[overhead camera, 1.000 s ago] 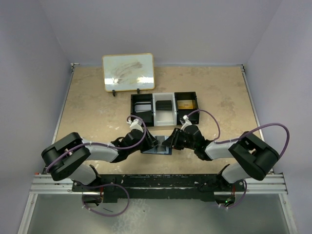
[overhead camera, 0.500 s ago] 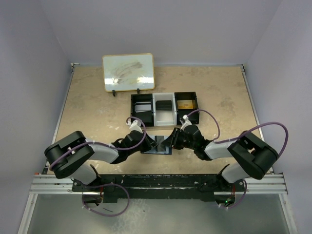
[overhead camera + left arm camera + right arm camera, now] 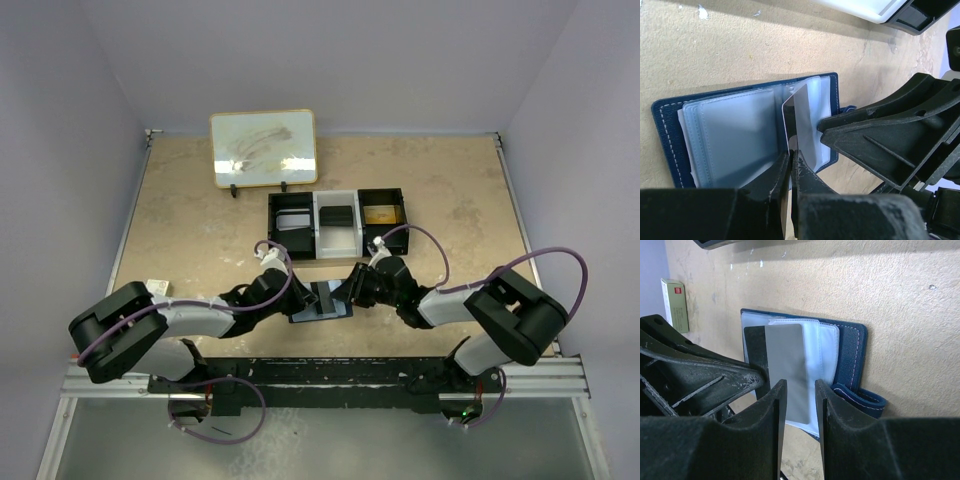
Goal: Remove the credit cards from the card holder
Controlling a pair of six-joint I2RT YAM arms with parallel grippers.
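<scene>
Holder (image 3: 667, 135) lies open on the table (image 3: 740, 45) near the tray (image 3: 271, 215), between my two arms. My left jaws are clamped on a grey card (image 3: 804, 117) standing up from its pockets. My right jaws stand apart over its tabbed half.

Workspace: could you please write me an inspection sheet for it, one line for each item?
Surface: tan table, mottled, with a few white specks.
Job's things: card holder lies open and flat; a grey card stands partly out of a sleeve.
Clutter: black tray behind the holder; white board at the back; small box at the left.
Grippers: left gripper shut on the card; right gripper open, its tips near the holder's tab edge.
Cables: purple cables loop off both arms, clear of the holder.
Surroundings: pale walls on three sides; metal rail at the near edge.
</scene>
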